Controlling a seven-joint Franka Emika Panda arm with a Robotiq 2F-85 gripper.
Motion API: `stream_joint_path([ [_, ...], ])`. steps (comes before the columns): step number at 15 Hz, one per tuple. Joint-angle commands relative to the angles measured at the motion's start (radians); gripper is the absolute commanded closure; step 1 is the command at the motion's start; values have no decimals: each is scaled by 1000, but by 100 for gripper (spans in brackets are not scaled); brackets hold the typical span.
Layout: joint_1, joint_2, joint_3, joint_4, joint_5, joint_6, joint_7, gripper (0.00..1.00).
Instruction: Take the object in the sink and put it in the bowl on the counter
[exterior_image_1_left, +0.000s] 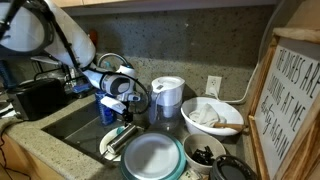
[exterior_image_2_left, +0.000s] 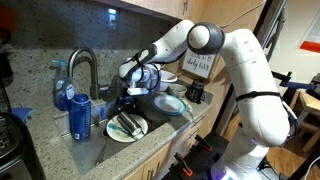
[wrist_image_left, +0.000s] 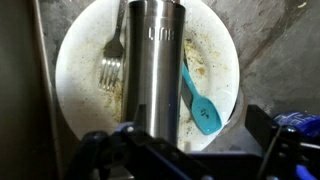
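The silver metal tumbler (wrist_image_left: 155, 60) lies on its side on a dirty white plate (wrist_image_left: 215, 50) in the dark sink (exterior_image_1_left: 75, 120), between a fork (wrist_image_left: 112, 60) and a teal spoon (wrist_image_left: 198, 100). My gripper (wrist_image_left: 182, 140) is open and hovers just above the tumbler's far end, not touching it. Both exterior views show the gripper (exterior_image_1_left: 122, 118) (exterior_image_2_left: 130, 100) low over the plate (exterior_image_1_left: 112, 145) (exterior_image_2_left: 127, 128). The teal-rimmed plates sit stacked on the granite counter (exterior_image_1_left: 40, 150) beside the sink.
A white-lidded clear pitcher (exterior_image_1_left: 167, 95), a white bowl (exterior_image_1_left: 212, 115) and a small bowl with dark contents (exterior_image_1_left: 203, 155) stand near the teal-rimmed plates. A framed sign (exterior_image_1_left: 295, 100) leans at the counter's end. The chrome faucet (exterior_image_2_left: 85, 70) and a blue bottle (exterior_image_2_left: 81, 118) are by the sink.
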Motion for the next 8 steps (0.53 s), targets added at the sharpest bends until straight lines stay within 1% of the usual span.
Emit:
stream_joint_path([
  [1, 16, 3, -14, -10, -25, 1, 59, 0],
  [8, 14, 5, -24, -42, -27, 15, 65, 0],
])
